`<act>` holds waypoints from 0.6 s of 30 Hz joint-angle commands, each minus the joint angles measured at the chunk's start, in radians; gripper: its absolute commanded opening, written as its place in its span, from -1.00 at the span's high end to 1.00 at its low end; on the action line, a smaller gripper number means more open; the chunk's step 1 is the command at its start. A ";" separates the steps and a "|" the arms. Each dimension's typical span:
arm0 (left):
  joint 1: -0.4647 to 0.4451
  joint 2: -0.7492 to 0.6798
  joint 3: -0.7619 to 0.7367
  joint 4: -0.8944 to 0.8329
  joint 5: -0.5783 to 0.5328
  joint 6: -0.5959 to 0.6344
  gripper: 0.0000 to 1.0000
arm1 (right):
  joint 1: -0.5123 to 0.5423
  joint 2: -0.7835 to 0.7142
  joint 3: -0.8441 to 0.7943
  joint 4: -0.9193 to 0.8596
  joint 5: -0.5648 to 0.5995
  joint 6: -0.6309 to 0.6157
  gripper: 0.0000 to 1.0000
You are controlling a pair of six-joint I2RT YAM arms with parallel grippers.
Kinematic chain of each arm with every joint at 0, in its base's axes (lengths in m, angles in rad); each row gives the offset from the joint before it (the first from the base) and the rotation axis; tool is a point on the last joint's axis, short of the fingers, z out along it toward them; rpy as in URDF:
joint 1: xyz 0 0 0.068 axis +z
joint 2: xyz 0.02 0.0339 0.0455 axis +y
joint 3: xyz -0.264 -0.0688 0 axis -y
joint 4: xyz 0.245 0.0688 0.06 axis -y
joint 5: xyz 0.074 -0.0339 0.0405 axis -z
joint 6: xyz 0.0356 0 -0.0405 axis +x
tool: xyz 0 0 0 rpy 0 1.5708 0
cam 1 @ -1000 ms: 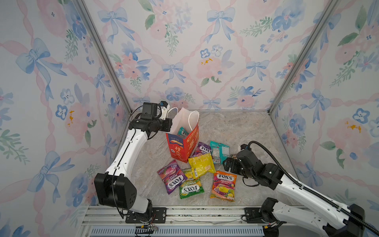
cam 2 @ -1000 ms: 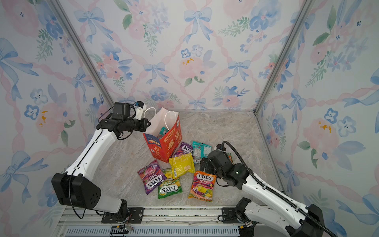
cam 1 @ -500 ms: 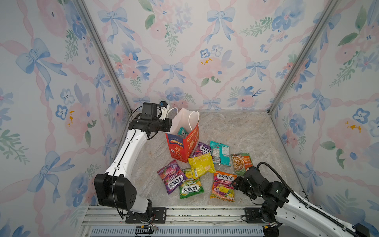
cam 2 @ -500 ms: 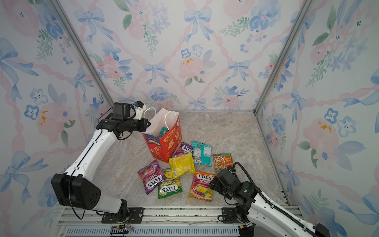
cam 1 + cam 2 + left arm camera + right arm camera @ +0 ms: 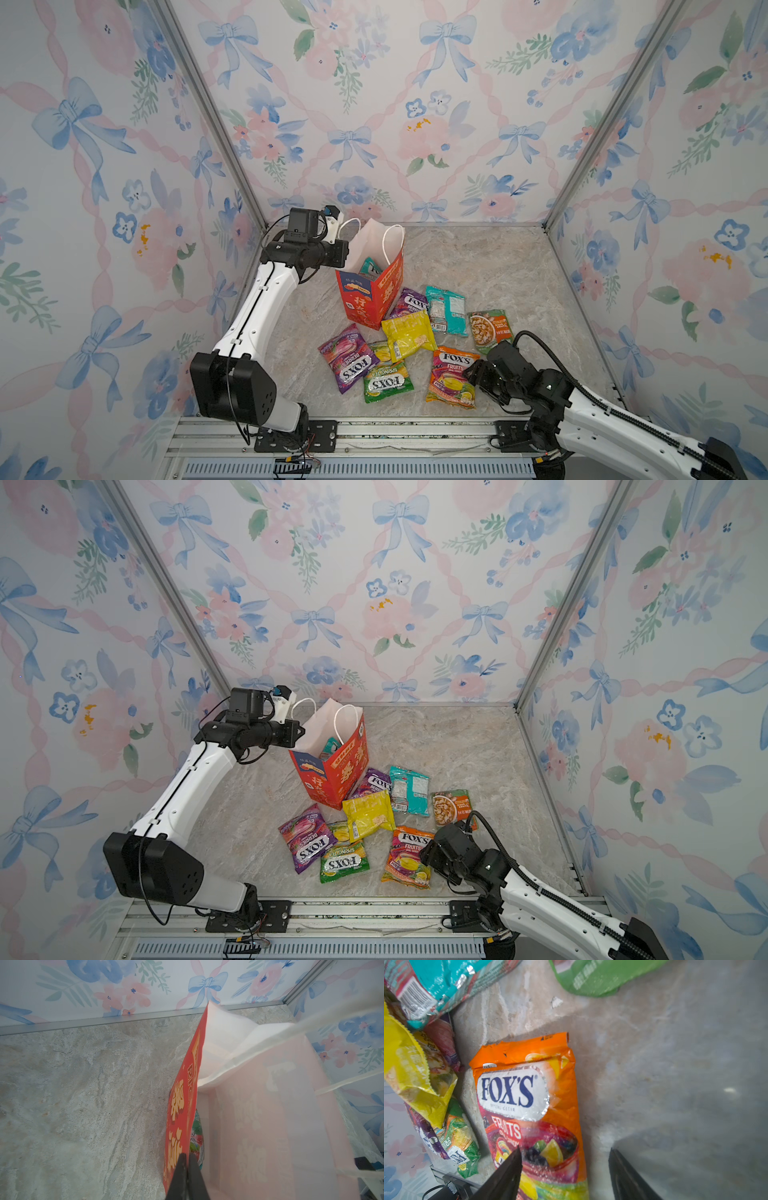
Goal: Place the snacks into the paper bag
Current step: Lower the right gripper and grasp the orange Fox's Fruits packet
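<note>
In both top views the paper bag [image 5: 368, 297] stands upright on the worktop [image 5: 478, 257], with loose snacks [image 5: 409, 334] at its five o'clock. The right hand [image 5: 473, 374] sits at the orange packet's [image 5: 451, 370] three o'clock.

Left wrist view: the left hand [image 5: 188, 1156] pinches the paper bag's [image 5: 270, 1105] red wall.

Right wrist view: the right hand [image 5: 564, 1149] is spread, one finger over the orange packet [image 5: 517, 1093], the other over bare worktop.

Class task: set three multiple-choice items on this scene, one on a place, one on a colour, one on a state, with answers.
1. The yellow packet lies: A) inside the paper bag; B) outside, beside it; C) under it.
2. The bag's cord handles are: A) white; B) blue; C) black.
3. The left gripper is: A) wide open; B) shut on the bag's wall; C) holding a packet.
Answers: 1B, it lies by the bag; 2A, both cords look white; 3B, it pinches the red wall.
</note>
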 commanded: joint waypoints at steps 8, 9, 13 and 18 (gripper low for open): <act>0.001 -0.014 -0.019 -0.031 0.000 -0.015 1.00 | 0.039 0.097 -0.009 0.119 0.022 0.046 -0.23; 0.001 -0.013 -0.020 -0.032 0.002 -0.015 1.00 | 0.041 0.099 -0.011 0.125 0.025 0.050 -0.17; 0.001 -0.013 -0.019 -0.032 0.005 -0.016 1.00 | 0.042 0.096 -0.015 0.136 0.041 0.059 0.16; 0.001 -0.014 -0.019 -0.031 0.008 -0.018 1.00 | 0.042 0.091 0.002 0.132 0.056 0.052 0.56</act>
